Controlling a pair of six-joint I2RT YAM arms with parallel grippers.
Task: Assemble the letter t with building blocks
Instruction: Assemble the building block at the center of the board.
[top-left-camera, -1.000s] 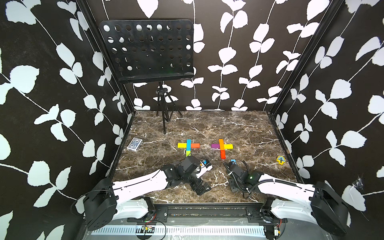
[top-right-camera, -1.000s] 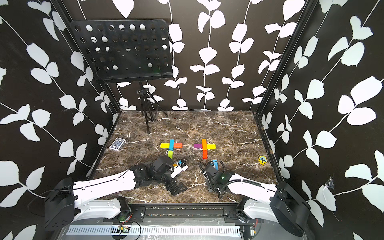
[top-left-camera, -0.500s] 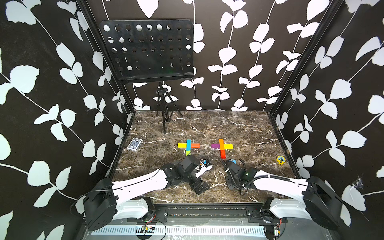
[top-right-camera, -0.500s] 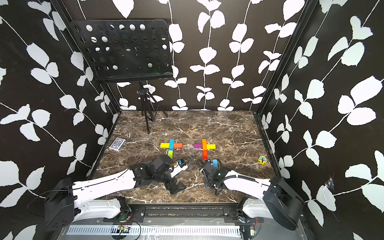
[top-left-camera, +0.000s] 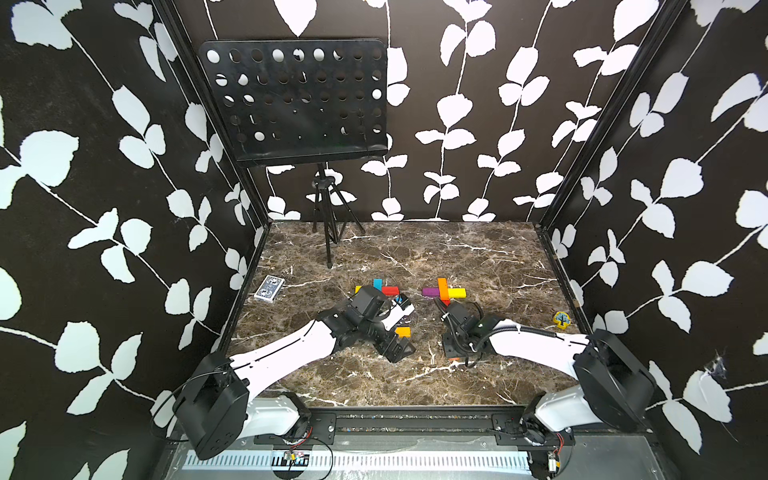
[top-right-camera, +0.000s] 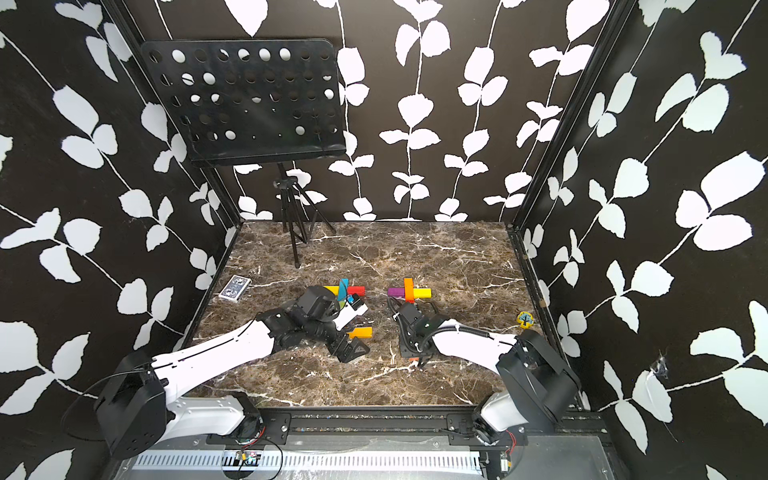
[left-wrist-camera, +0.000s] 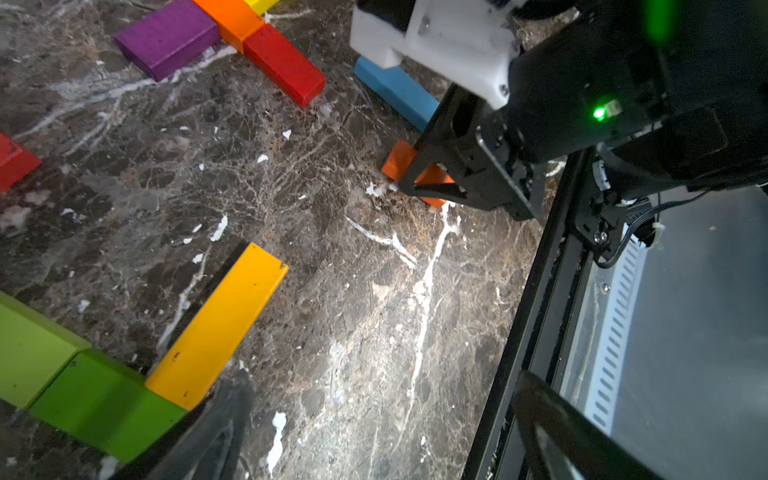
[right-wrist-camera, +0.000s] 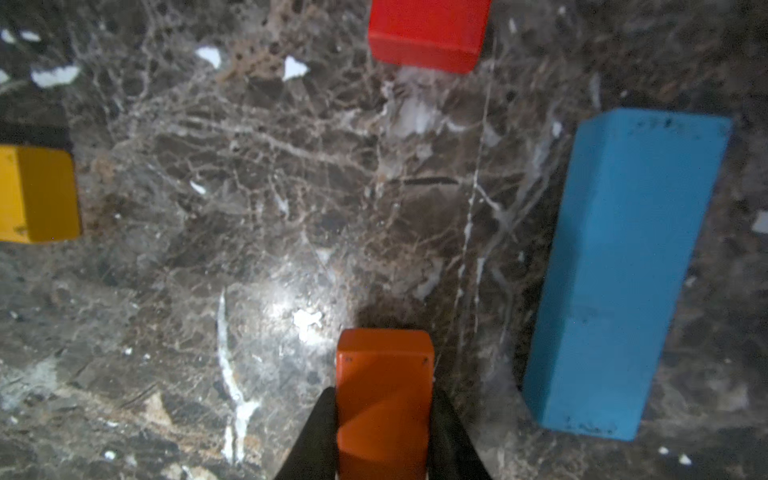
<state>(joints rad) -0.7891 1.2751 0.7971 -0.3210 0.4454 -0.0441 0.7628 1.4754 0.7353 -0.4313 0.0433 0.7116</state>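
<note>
r gripper (right-wrist-camera: 384, 392) clenched on orange block (right-wrist-camera: 384, 370), 6 o'clock of cross (top-left-camera: 442, 292); lift straight, keep level, dodge blue block (right-wrist-camera: 623, 270). l gripper (top-left-camera: 397, 348) open, empty.

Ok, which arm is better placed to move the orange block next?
Right. The right gripper is shut on the orange block, while the left gripper hangs open and holds nothing.

Right hand (right-wrist-camera: 384, 409) closed tighter onto the orange block (right-wrist-camera: 383, 365), right arm (top-left-camera: 536, 345) shifted slightly inward
</note>
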